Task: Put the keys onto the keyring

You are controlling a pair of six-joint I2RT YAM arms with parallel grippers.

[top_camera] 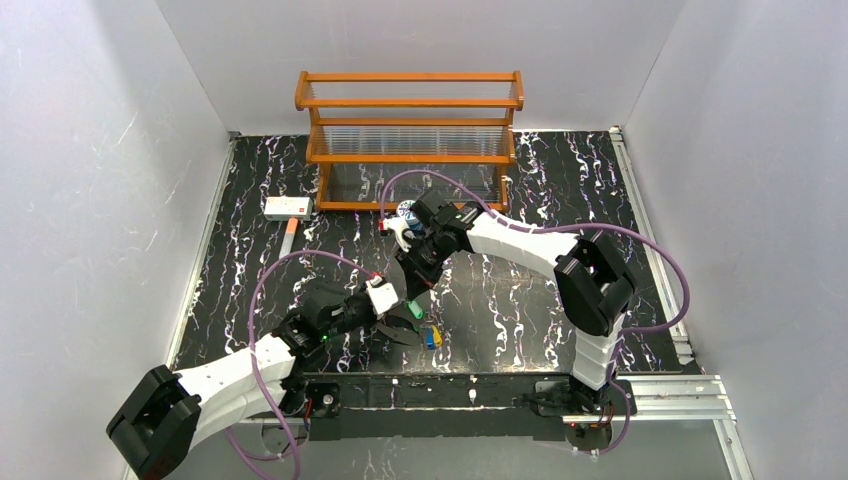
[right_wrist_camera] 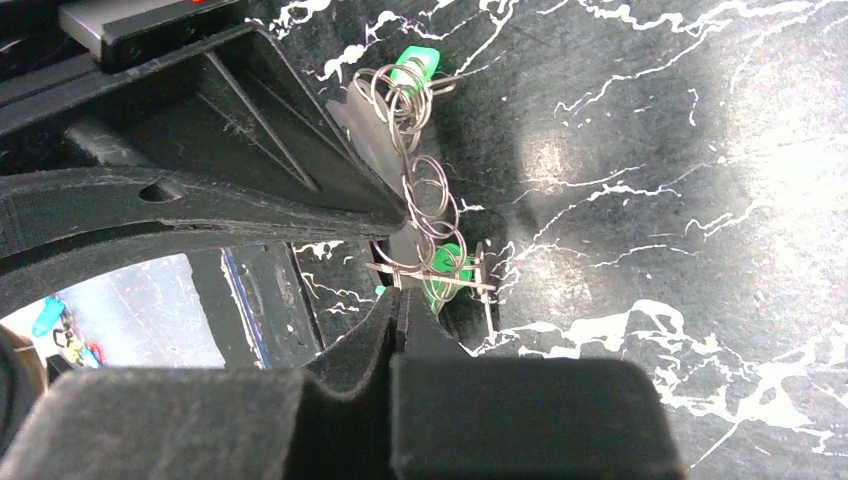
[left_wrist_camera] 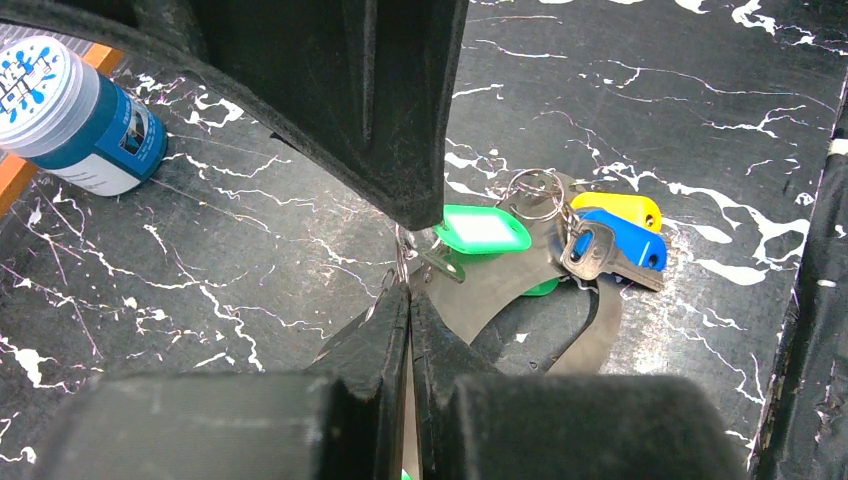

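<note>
In the left wrist view the keys lie bunched on small wire rings: a green tag (left_wrist_camera: 483,230), a blue one (left_wrist_camera: 628,243), a yellow one (left_wrist_camera: 622,207) and a bare metal key (left_wrist_camera: 588,250). The keyring (left_wrist_camera: 600,330), a flat greyish loop, lies under them and runs back into my left gripper (left_wrist_camera: 410,292), which is shut on its near edge. My right gripper (right_wrist_camera: 400,298) is shut on a chain of wire rings (right_wrist_camera: 425,195) that carries green keys (right_wrist_camera: 445,265). In the top view the two grippers, left (top_camera: 400,312) and right (top_camera: 420,272), meet tip to tip above the keys (top_camera: 431,337).
A blue-and-white can (left_wrist_camera: 70,110) stands just behind the grippers; it also shows in the top view (top_camera: 407,211). A white box with a red mark (top_camera: 288,207) lies at the back left. A wooden rack (top_camera: 410,140) stands along the back edge.
</note>
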